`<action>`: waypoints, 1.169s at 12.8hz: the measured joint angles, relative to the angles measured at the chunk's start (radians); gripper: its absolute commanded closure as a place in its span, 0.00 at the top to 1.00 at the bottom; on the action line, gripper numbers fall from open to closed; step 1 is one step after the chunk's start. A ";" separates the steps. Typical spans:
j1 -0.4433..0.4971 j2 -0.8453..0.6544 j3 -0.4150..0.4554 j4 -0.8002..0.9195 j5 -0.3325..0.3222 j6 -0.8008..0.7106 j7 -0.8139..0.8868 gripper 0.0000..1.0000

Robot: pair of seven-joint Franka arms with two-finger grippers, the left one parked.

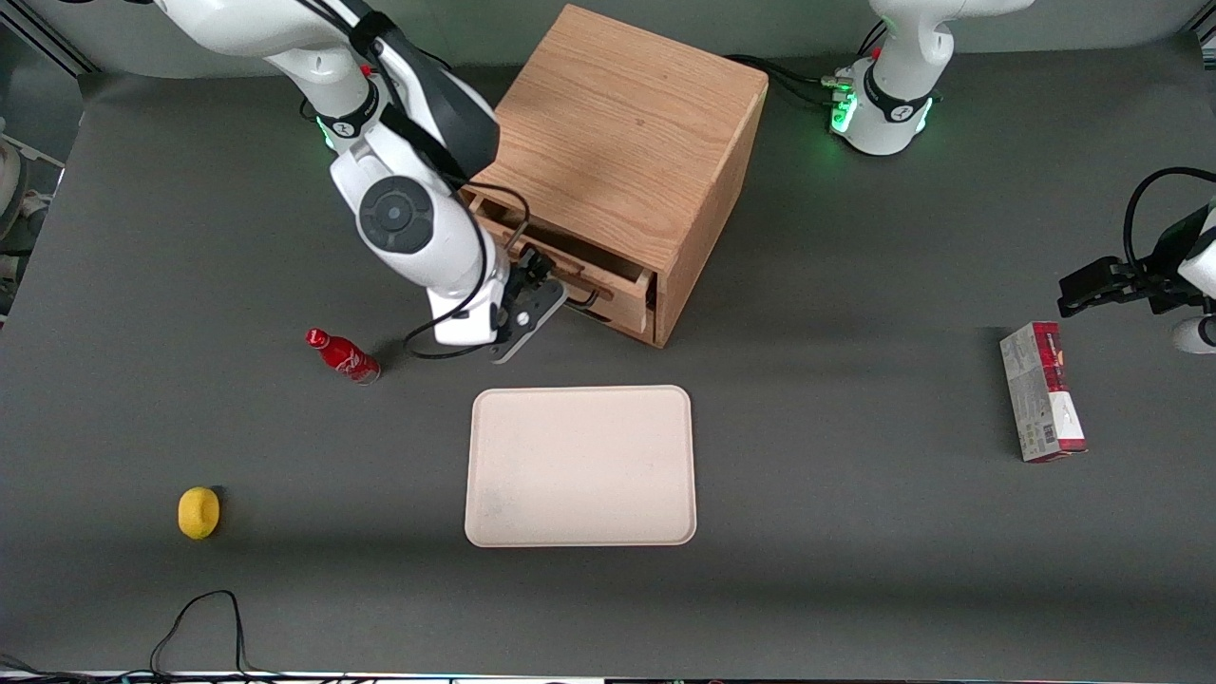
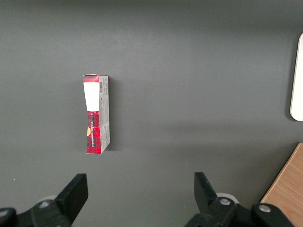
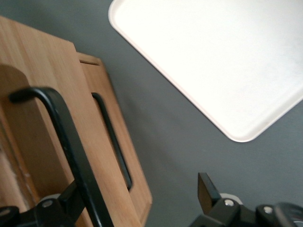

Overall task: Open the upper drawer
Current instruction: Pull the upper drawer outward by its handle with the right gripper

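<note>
The oak cabinet (image 1: 627, 123) stands at the back middle of the table. Its upper drawer (image 1: 608, 275) is pulled out a little way, with a strip of its inside showing. My right gripper (image 1: 537, 280) is right in front of that drawer. In the right wrist view the gripper (image 3: 139, 198) is open. The upper drawer's black bar handle (image 3: 61, 137) runs just inside one of the fingers (image 3: 71, 201), and the other finger stands well apart. The lower drawer (image 3: 135, 179) with its own handle (image 3: 111, 137) sits below, shut.
A cream tray (image 1: 579, 465) lies nearer the front camera than the cabinet and also shows in the right wrist view (image 3: 213, 56). A red bottle (image 1: 344, 356) and a yellow fruit (image 1: 199, 512) lie toward the working arm's end. A red-and-white box (image 1: 1040, 404) lies toward the parked arm's end.
</note>
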 measured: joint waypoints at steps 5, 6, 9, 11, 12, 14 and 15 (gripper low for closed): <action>-0.006 0.043 -0.071 0.079 -0.004 0.001 -0.069 1.00; -0.007 0.051 -0.093 0.095 -0.004 0.001 -0.091 1.00; -0.011 0.073 -0.133 0.138 -0.004 0.001 -0.115 1.00; -0.010 0.092 -0.140 0.167 -0.004 0.000 -0.115 1.00; -0.009 0.102 -0.150 0.182 -0.004 0.000 -0.115 1.00; -0.010 0.121 -0.174 0.212 -0.004 0.000 -0.115 1.00; -0.010 0.126 -0.185 0.224 -0.004 0.000 -0.115 1.00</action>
